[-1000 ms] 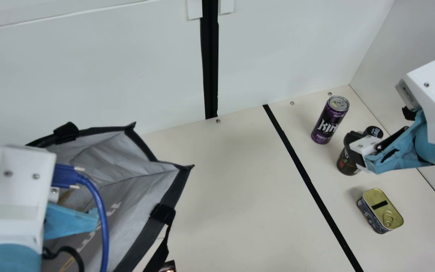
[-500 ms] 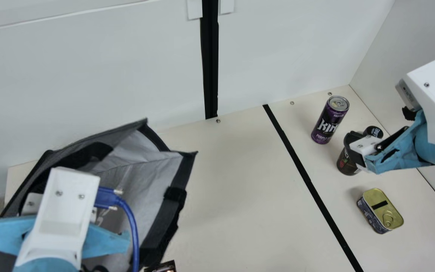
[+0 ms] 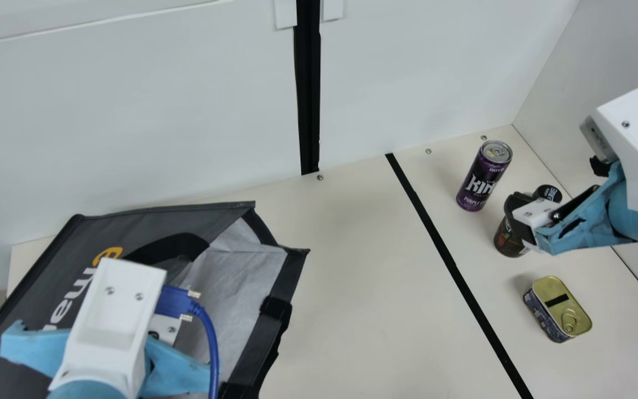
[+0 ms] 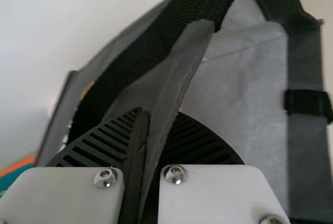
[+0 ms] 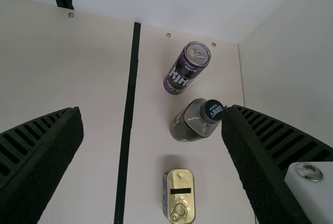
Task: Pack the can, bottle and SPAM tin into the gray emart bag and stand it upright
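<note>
The can (image 5: 187, 67), bottle (image 5: 196, 120) and tin (image 5: 179, 197) stand beside a black stripe (image 5: 128, 114).

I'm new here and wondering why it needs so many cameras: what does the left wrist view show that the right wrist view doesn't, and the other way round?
Left wrist view: the gray emart bag with its black handle, its edge pinched in the left jaws. Right wrist view: the can, bottle, SPAM tin and a black strip, with the right jaws open. Both: ribbed black jaws and a screwed white bracket.
</note>
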Robot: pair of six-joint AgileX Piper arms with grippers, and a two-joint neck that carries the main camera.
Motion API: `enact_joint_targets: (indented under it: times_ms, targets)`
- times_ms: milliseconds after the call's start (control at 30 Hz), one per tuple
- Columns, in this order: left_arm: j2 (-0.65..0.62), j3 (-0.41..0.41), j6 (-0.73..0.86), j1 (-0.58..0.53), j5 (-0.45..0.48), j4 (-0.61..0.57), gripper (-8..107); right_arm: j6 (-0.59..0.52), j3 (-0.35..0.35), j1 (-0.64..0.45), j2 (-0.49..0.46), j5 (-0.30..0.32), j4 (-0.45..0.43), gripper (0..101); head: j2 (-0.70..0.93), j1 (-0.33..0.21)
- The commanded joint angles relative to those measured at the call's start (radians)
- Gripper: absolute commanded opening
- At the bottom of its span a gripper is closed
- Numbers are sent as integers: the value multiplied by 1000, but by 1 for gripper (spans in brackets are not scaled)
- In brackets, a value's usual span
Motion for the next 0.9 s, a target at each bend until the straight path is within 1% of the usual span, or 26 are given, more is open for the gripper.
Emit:
enact_joint_targets:
  times_ms: [0, 467, 867]
  targets:
    - [-1, 6, 25, 27, -36, -103, -8, 0, 0, 0, 0, 0, 0, 95, -2, -23]
    - [2, 52, 203, 182, -170, -437, -8, 0, 0, 0, 0, 0, 0, 95, -2, -23]
    - [17, 79, 377, 303, -222, -711, -8, 0, 0, 0, 0, 0, 0, 95, -2, -23]
